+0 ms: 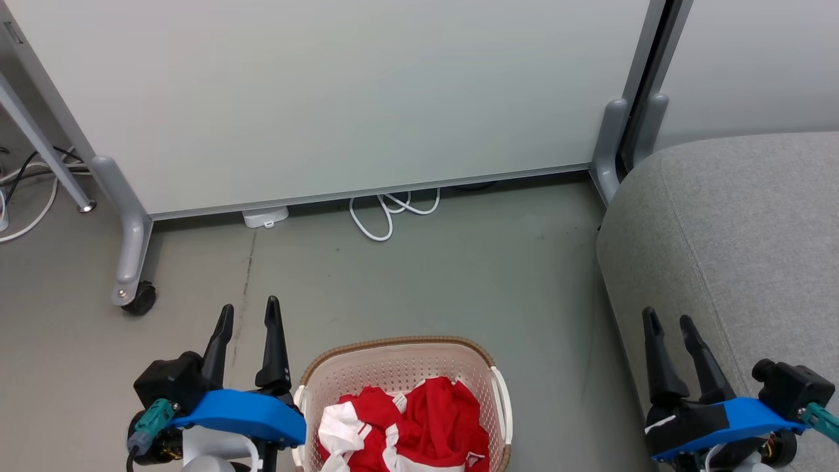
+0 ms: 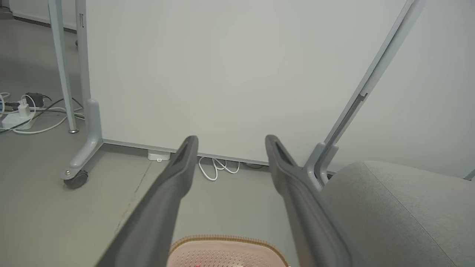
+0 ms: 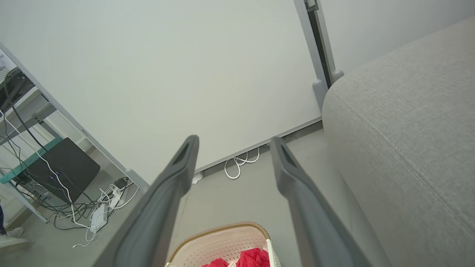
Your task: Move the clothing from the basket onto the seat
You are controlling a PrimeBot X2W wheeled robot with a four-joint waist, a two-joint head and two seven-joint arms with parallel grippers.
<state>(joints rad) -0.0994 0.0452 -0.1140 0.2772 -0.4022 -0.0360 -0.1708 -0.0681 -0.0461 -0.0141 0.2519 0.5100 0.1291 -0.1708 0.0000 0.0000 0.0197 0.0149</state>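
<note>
The left pincer (image 1: pixel 249 305) and right pincer (image 1: pixel 667 316) stand open and empty on either side of the laundry basket (image 1: pixel 393 342), which holds the red clothing (image 1: pixel 426 413). Best to drop one into the heap's middle, pinch deep, then lift clear of the rim toward the grey seat (image 1: pixel 741 249).

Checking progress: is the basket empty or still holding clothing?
Not empty: red and white clothing lies bunched inside the basket; none shows on the seat.
</note>
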